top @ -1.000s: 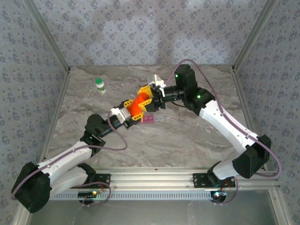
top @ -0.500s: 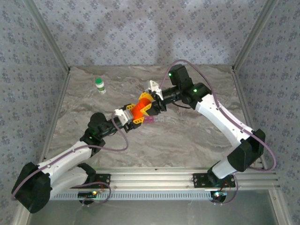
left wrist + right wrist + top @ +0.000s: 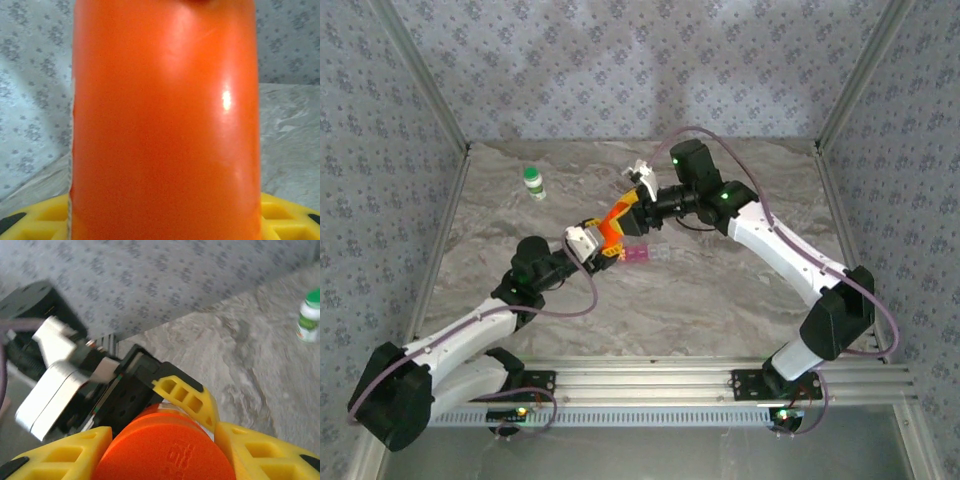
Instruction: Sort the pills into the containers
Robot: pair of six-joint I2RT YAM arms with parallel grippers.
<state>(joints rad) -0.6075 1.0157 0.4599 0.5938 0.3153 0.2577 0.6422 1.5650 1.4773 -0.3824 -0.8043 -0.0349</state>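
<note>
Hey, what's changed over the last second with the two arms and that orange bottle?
The right gripper turned nearly in place as its arm folded in toward the middle, and the left gripper edged slightly forward. The orange bottle between them turned a little steeper. Both kept their jaws shut on it, and nothing was let go. The pill box and the green-capped bottle stayed where they were.

1. The whole table [image 3: 720,300] is viewed by the top camera from above and behind the arm bases, from far off, facing down and forward.
2. The orange bottle [image 3: 165,120] is seen by the left wrist camera at very close range, along its length, toward a patterned wall [image 3: 30,75].
3. The same bottle's end is viewed closely by the right wrist camera; the table and a green-capped bottle [image 3: 309,315] are shared with the top view.
</note>
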